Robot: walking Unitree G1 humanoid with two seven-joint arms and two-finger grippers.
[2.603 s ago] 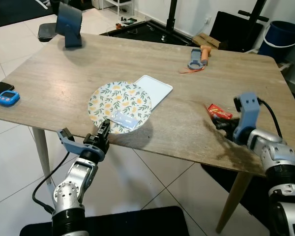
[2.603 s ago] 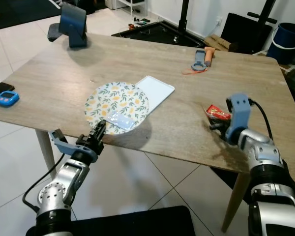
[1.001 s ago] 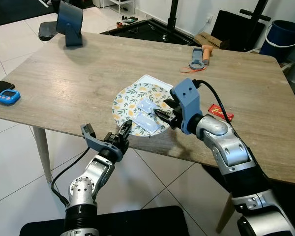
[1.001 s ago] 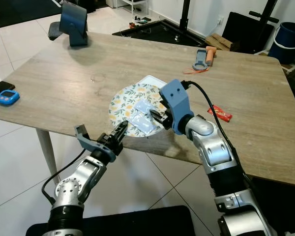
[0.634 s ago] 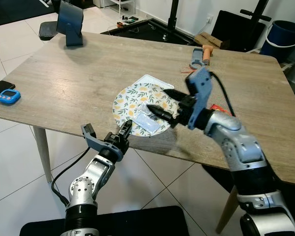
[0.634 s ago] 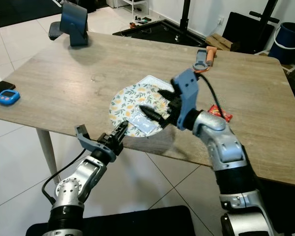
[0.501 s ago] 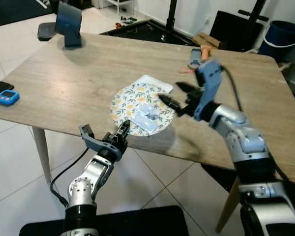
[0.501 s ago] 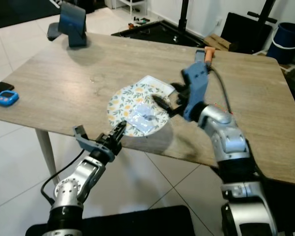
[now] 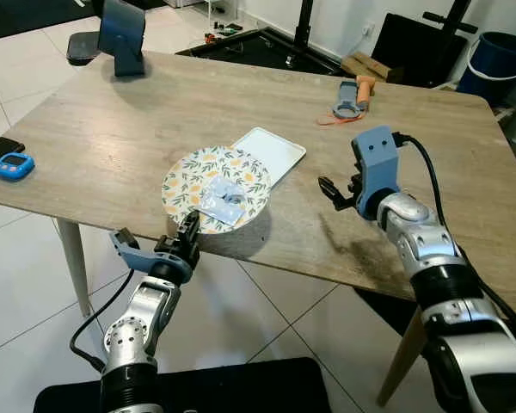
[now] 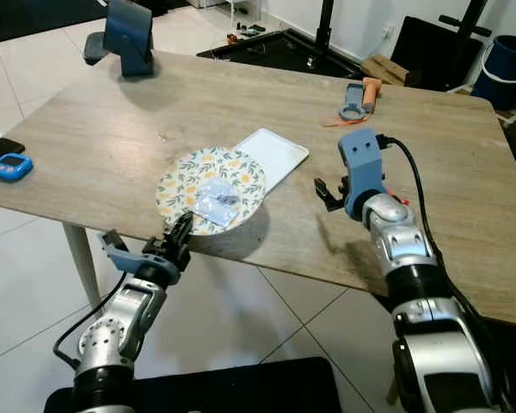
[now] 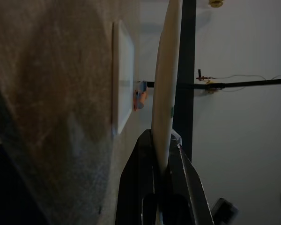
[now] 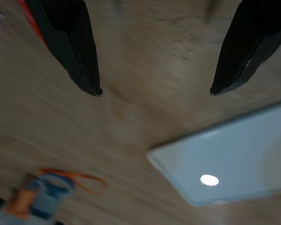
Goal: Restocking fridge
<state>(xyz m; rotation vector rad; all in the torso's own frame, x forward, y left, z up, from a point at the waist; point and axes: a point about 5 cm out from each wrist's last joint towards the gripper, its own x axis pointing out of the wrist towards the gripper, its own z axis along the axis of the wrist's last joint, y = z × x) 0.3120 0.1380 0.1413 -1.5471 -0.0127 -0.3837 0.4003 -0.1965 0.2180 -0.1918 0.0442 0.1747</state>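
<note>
Left eye view: my left tool (image 9: 187,234) pinches the near rim of the round floral plate (image 9: 182,176) at the wooden table (image 9: 112,129) edge; clear packets (image 9: 221,201) lie on plate. Right tool (image 9: 328,190) spread, right of plate.

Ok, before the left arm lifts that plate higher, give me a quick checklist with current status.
1. Left hand clamped on the floral plate rim: ok.
2. Clear packets resting on the plate, not hanging over its edge: ok.
3. Right hand open and clear of the plate: ok.
4. Plate free of the white tray: ok, it is held clear above the tray.
5. Grip firm enough to carry the plate level: cannot tell.
</note>
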